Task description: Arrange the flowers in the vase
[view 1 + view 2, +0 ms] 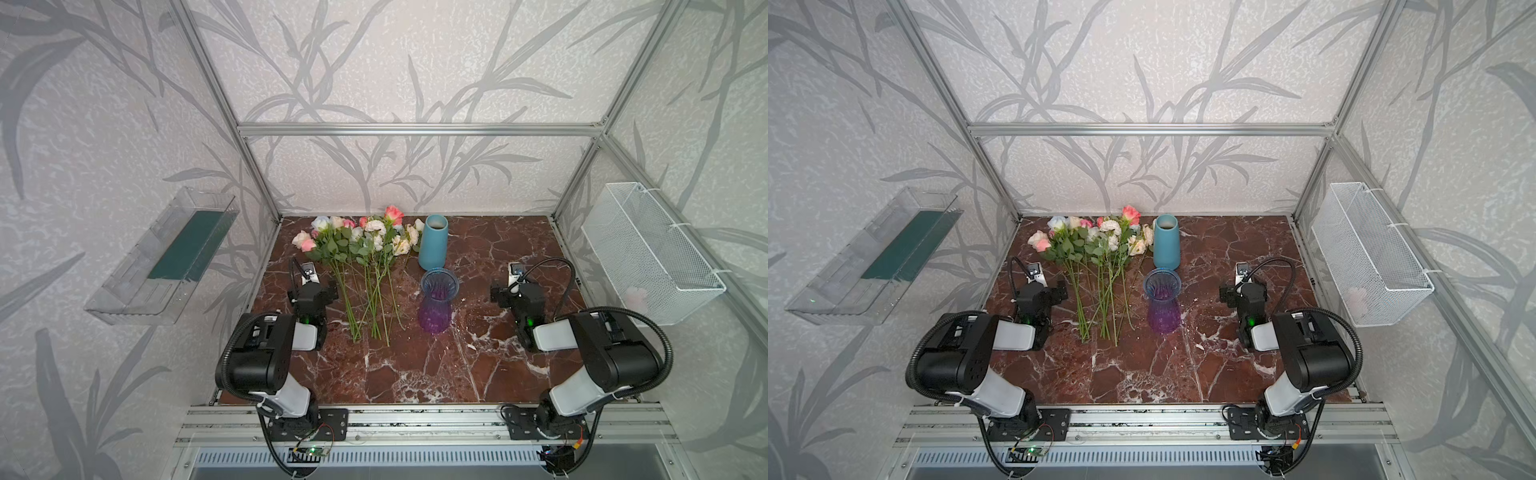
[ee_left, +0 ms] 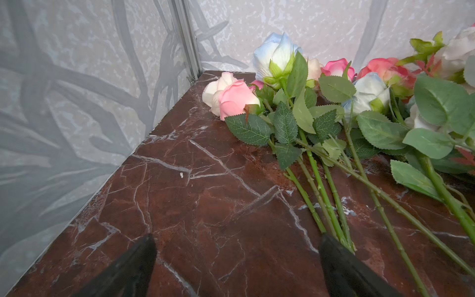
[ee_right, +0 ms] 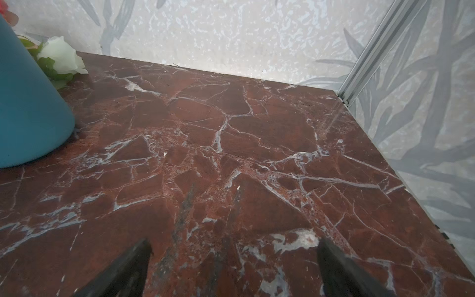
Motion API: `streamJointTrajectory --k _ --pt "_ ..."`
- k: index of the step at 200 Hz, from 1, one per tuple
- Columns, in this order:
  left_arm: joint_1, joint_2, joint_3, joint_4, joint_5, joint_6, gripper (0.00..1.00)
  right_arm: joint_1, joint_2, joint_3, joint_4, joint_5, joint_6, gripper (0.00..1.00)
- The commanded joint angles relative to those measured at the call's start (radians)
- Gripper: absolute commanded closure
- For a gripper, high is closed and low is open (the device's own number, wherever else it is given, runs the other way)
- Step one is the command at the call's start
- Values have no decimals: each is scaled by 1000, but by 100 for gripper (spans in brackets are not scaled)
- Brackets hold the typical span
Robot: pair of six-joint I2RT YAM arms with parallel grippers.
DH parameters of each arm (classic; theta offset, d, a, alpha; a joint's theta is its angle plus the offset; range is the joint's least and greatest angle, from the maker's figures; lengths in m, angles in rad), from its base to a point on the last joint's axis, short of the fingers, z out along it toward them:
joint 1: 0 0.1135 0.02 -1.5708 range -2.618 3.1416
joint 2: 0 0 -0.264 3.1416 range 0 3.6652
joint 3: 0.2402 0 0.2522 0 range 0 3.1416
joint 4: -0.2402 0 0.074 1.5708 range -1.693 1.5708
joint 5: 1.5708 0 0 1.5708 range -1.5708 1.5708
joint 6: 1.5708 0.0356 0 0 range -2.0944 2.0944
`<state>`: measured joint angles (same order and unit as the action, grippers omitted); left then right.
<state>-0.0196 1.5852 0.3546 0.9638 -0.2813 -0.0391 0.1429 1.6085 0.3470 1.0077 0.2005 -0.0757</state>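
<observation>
A: Where to look for the flowers (image 1: 365,249)?
B: Flat on the marble table (image 1: 415,374), in a loose bunch, heads by the back wall. None in a vase yet
A: And the left gripper (image 2: 236,244)?
B: Wide open, holding nothing, low down, just beside the stems
A: Right gripper (image 3: 234,244)?
B: Wide open too, empty, over bare table, apart from the blue vase (image 1: 433,243) and the purple glass vase (image 1: 436,307)
A: So, which step?
B: Looks like the very start. Next, probably: slide the left one onto one stem, pinch gently, lift, tip upright, drop stem-first into a vase. Hard to tell which vase
</observation>
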Motion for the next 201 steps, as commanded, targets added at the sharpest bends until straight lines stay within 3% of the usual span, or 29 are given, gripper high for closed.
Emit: streamJointTrajectory --k 1,201 --pt "-8 -8 10 27 6 16 1 0 -17 17 3 1 8 1" --pt "-12 -16 6 38 -19 19 1 14 -15 13 18 20 -4 1"
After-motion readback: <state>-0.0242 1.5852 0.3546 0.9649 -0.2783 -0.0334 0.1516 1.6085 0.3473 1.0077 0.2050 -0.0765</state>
